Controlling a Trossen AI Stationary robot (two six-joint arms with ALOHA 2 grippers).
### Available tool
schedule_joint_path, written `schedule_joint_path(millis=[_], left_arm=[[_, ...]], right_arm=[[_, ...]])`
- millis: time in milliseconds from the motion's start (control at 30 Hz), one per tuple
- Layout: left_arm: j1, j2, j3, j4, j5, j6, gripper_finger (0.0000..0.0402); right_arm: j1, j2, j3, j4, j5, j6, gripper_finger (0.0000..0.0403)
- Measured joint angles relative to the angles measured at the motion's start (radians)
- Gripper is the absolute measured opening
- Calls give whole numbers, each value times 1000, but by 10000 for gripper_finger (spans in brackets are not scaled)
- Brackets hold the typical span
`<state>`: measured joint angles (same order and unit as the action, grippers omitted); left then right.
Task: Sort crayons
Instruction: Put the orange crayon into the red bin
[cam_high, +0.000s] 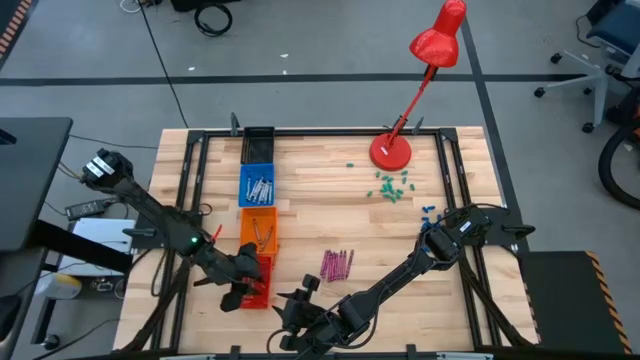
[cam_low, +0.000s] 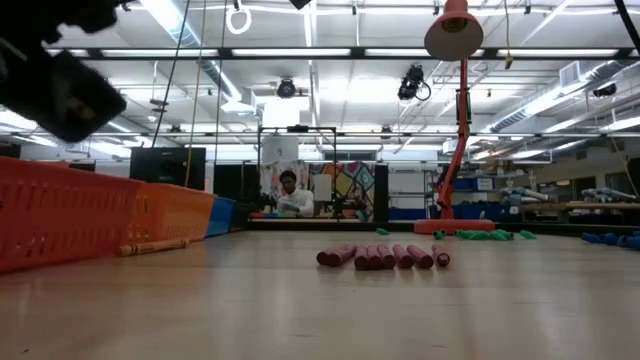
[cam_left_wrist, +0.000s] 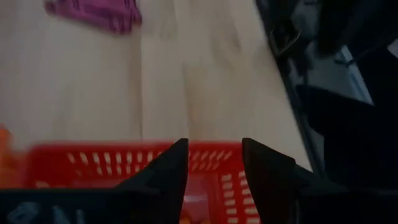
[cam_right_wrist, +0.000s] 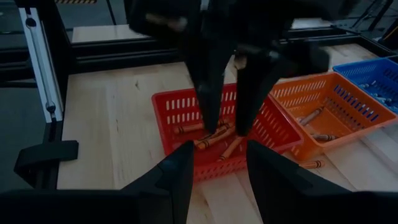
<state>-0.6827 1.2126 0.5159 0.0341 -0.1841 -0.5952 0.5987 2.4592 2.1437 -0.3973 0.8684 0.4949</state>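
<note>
Lying loose — 7 magenta crayons (cam_low: 382, 257).

Wood under me, plastic in front of me

My table (cam_high: 330, 215) is pale planked wood, smooth with a soft sheen; its frame (cam_right_wrist: 38, 59) looks like dark metal rail. The red basket (cam_right_wrist: 186, 112), orange basket (cam_right_wrist: 323, 99) and blue basket (cam_right_wrist: 373, 74) look like slotted plastic. My own fingers (cam_right_wrist: 177, 180) are matt black. The lamp (cam_high: 437, 40) is glossy red.
</note>
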Motion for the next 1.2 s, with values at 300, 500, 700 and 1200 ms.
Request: schedule_joint_path(millis=[300,500,700,1200], left_arm=[[-108,-56,0,-6,-184,120,164],[-168,-55,0,-5,-225,131,164],[-193,-55,0,-5,-250,152,164],[-192,-55,0,-8,-250,199,164]], right_arm=[[-18,7,-82,20,-5,60,151],[-71,9,-212,105,-33,124,151],[-134,8,-284,157,-82,130,151],[-255,9,-286,187,-143,-153,151]])
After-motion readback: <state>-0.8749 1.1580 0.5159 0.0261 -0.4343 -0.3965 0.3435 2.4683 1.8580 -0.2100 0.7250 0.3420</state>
